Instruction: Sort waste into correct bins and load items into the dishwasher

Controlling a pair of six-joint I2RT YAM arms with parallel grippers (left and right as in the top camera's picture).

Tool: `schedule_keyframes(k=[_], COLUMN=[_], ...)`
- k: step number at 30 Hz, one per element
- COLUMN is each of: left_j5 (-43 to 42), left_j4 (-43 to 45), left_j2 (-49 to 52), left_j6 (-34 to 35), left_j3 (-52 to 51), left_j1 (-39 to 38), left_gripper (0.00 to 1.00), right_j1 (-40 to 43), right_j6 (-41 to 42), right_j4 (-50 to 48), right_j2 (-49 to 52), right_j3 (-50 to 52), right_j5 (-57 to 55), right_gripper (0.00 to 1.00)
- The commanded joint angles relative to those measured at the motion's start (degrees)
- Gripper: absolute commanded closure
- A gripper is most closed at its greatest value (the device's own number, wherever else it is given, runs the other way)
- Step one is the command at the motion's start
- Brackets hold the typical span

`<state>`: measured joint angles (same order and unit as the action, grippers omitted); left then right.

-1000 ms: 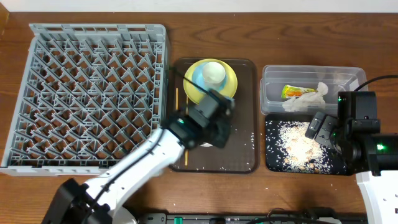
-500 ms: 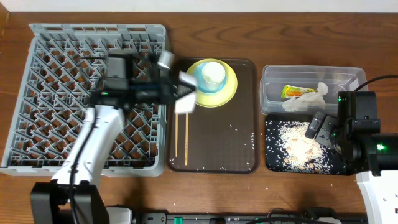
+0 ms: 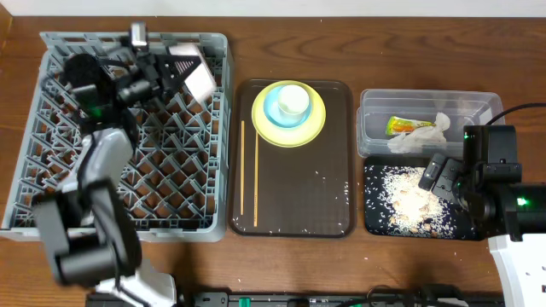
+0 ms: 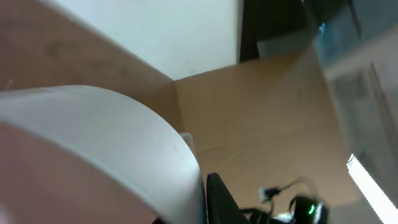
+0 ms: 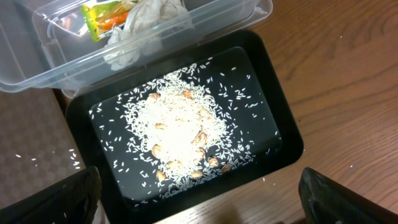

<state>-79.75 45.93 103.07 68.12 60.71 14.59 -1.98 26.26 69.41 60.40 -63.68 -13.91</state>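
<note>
My left gripper [image 3: 175,72] is shut on the white bowl [image 3: 194,75] and holds it tilted above the far right part of the grey dish rack [image 3: 51,196]. In the left wrist view the bowl [image 4: 93,149] fills the lower left of the frame beside one dark finger of the gripper [image 4: 199,205]. The yellow plate [image 3: 316,119] carries the light-blue cup [image 3: 275,107] and the white cup [image 3: 293,100]. The chopsticks [image 3: 249,175] lie on the brown tray's left. My right gripper [image 5: 199,205] is open and empty above the black tray [image 5: 273,99] of rice crumbs [image 5: 177,134]. The wrapper [image 5: 102,12] and the tissue [image 5: 140,25] lie in the clear tub [image 5: 236,12].
The dark brown serving tray [image 3: 299,205] sits between the rack and the bins, with a few rice grains on its right side. The clear tub [image 3: 426,102] stands behind the black tray [image 3: 375,222]. Bare wooden table runs along the front edge.
My left arm has lifted the white bowl off the brown tray and swung it left and back, over the rack's far right corner. The right arm has not moved.
</note>
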Motion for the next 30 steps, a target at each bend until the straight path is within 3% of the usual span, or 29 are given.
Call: schedule_keyframes(k=[1, 8, 19, 30], left_j5=[0.22, -1.09, -10.01, -10.4], left_j4=[3.39, 7.17, 9.7, 9.68], left_j2=[8.55, 15.26, 15.56, 15.56], left_j6=[12.22, 14.08, 10.49, 7.98], left_j3=[3.45, 7.3, 8.15, 5.81], left_j1=[0.11, 0.17, 4.02, 6.58], left_gripper=[0.92, 0.92, 0.92, 0.86], right_j1=[0.46, 0.46, 0.46, 0.46], right_j6=[-0.2, -0.2, -0.2, -0.2], right_j4=[0.04, 0.04, 0.04, 0.04], right_j2=[0.02, 0.02, 0.02, 0.02], right_j3=[-0.31, -0.31, -0.31, -0.31], right_j5=[-0.42, -0.42, -0.42, -0.42], right_gripper=[0.01, 0.01, 0.01, 0.01])
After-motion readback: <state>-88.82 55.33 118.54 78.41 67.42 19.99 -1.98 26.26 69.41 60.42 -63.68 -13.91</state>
